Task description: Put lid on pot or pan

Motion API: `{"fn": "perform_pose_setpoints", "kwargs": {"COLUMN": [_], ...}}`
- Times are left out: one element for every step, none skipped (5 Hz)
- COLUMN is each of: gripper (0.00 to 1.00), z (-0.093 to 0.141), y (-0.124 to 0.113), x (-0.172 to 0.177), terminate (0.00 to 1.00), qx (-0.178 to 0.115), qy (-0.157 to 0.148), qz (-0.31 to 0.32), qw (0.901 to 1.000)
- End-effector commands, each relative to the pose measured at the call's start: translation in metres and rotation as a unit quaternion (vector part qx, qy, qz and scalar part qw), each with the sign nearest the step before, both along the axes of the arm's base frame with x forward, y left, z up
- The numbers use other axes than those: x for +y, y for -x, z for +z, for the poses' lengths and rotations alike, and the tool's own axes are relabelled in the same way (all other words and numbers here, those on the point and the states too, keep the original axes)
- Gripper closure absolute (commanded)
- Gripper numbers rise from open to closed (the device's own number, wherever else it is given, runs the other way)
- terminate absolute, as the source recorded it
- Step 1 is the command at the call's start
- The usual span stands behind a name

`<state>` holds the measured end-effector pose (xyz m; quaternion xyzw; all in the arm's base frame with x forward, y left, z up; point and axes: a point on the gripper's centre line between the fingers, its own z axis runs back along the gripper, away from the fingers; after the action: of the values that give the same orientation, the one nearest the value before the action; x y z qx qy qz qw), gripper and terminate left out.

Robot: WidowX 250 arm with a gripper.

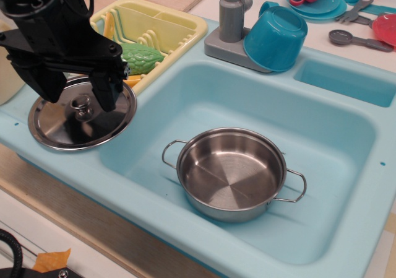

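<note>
The shiny steel lid [74, 126] with a small centre knob [81, 107] lies flat on the sink's left ledge, overhanging the basin edge. My black gripper [77, 91] hangs right over it, open, with one finger [109, 92] to the right of the knob and the other to the left. It holds nothing. The steel pot [231, 173] with two wire loop handles stands open in the turquoise sink basin [346, 185], well to the right of the lid and gripper.
A yellow dish rack [154, 27] with a green toy vegetable [141, 58] sits behind the lid. A grey tap [230, 18] and a tipped teal cup [275, 36] stand at the sink's back rim. Toy dishes and utensils [356, 18] lie at the far right.
</note>
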<state>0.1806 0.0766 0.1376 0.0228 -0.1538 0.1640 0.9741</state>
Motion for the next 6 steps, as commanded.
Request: {"fn": "perform_pose_setpoints", "kwargs": {"gripper": [0.00,0.00,1.00,1.00,1.00,1.00], "z": [-0.005,-0.010,-0.012,-0.010,0.011,0.028], "y": [-0.002,-0.002,-0.001,-0.001,-0.006,-0.018], "x": [0.007,0.008,0.007,0.006,-0.009,-0.042], "terminate": [0.00,0.00,0.00,0.00,0.00,0.00], "qx": [0.007,0.018,0.029,0.033,0.021,0.015], "qy": [0.011,0.018,0.025,0.028,0.033,0.029], "qz": [0.006,0.013,0.019,0.021,0.017,0.020], "qw": [0.9999,0.9996,0.9991,0.9988,0.9991,0.9993]}}
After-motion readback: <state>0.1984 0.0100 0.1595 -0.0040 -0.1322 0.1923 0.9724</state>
